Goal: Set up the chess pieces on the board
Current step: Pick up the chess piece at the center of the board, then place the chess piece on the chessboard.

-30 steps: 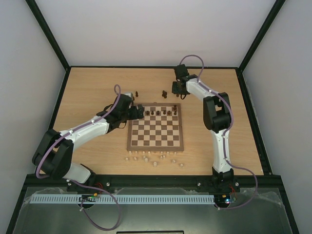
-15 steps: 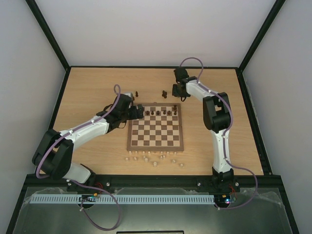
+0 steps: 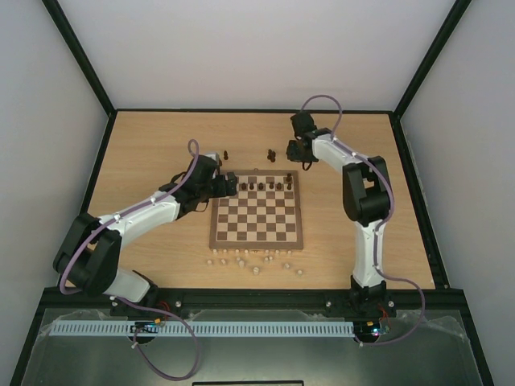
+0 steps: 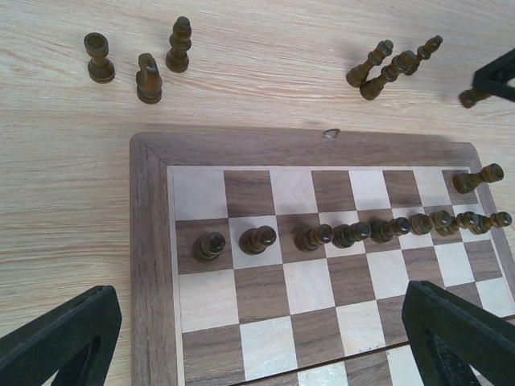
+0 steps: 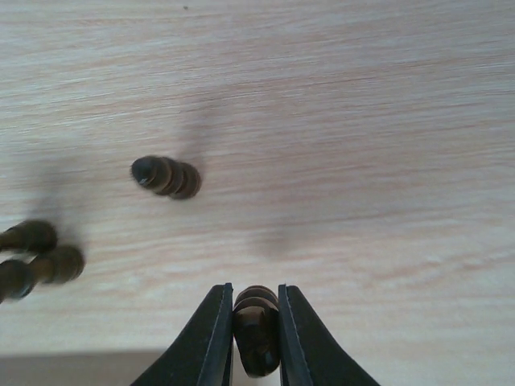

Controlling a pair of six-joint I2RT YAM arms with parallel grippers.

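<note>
Desk (image 3: 145, 153): light wood-grain top filling the middle of the overhead view. Board (image 3: 257, 229): checkered with a dark brown border, flat at the desk's centre. Left hand (image 4: 257, 338): released, fingers spread wide, holding nothing, over the board's upper-left corner in the overhead view. Right hand (image 3: 293, 151): clenched around one dark piece (image 5: 257, 314), over bare desk just above the board's upper-right corner. Chess pieces (image 4: 354, 233): one row of dark figures standing on the board's second rank from its top edge. Lone figure (image 4: 477, 178): top rank, right end. Loose trio (image 4: 147, 78): on the desk, upper left of the left wrist view. Loose cluster (image 4: 390, 66): on the desk, upper right of that view. Pale pieces (image 3: 256, 261): scattered on the desk just below the board's lower edge.
</note>
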